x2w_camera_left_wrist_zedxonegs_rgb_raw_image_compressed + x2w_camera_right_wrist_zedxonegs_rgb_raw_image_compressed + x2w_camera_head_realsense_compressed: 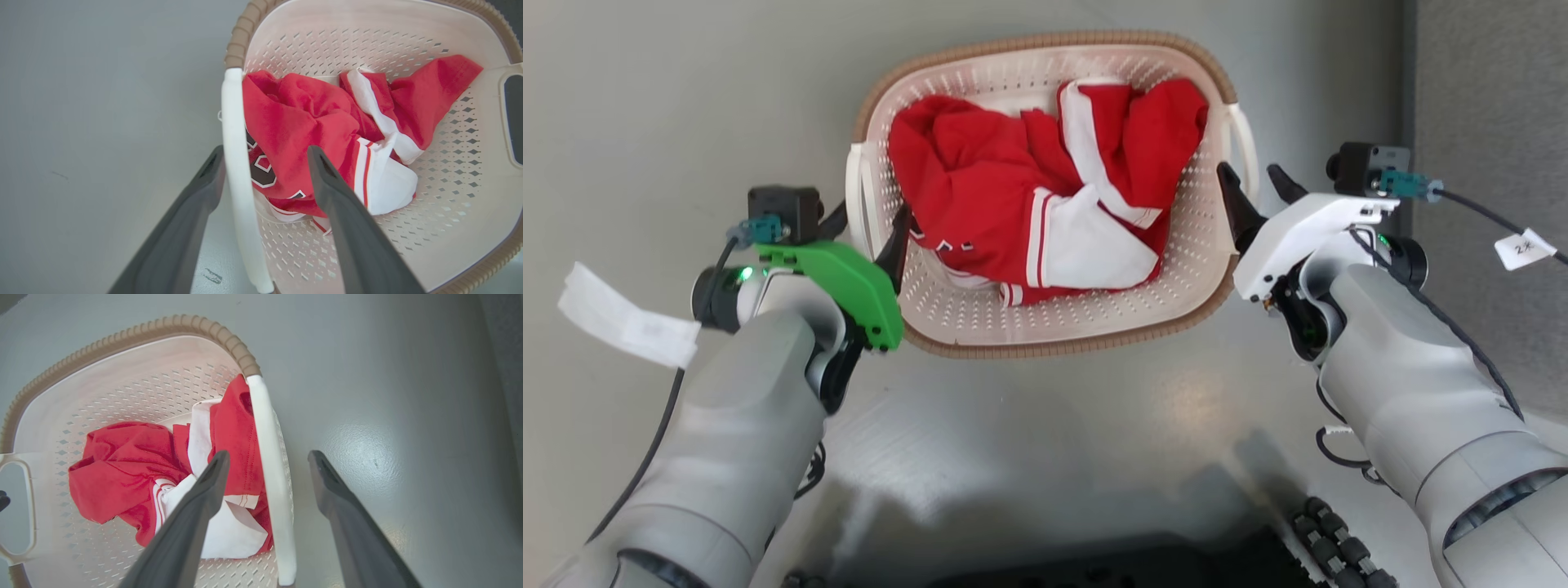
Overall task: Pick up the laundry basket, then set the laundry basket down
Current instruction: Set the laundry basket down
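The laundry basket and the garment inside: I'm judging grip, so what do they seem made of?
The laundry basket looks like matte cream moulded plastic, given its regular punched holes; the brown rim mimics weave but is probably plastic too. The red-and-white garment looks like soft knit fabric, crumpled in loose folds.

A smooth pale grey floor [645, 98] spreads across the scene, glossy enough to carry soft whitish patches of reflected light [1176, 400], also seen in the right wrist view [359, 457]. Along the right edge runs a darker, matte grey strip [1494, 82] with a fine grainy texture, set off by a dark straight seam. The left wrist view shows 2 small dark scuff marks [212, 277] on the floor.
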Available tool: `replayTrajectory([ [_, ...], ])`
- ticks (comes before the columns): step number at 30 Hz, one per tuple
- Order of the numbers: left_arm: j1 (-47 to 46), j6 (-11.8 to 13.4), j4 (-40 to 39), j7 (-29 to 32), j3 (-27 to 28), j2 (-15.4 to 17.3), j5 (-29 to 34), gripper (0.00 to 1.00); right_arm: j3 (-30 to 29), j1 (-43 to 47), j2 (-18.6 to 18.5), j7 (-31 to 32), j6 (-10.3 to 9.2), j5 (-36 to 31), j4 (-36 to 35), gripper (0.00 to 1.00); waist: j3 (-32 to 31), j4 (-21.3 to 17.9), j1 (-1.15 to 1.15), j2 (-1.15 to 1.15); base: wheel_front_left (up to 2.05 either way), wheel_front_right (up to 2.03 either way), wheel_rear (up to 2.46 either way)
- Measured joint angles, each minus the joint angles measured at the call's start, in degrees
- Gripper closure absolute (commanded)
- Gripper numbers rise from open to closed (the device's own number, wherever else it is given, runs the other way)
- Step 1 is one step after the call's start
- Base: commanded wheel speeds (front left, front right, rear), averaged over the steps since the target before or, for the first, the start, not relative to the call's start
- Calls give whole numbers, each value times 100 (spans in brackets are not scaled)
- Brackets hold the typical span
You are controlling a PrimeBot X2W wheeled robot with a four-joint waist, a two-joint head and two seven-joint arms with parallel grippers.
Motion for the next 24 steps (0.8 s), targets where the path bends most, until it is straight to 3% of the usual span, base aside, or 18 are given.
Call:
replayTrajectory([
  [9,298,0,-198,0,208,91,-101,0,148,160,8,0,3,-243,-34,0,-532,-69,0,0,0,0,0],
  [24,862,0,-826,0,726,333,-88,0,-374,525,-64,0,29,-428,-898,0,-1596,-122,0,0,0,0,0],
])
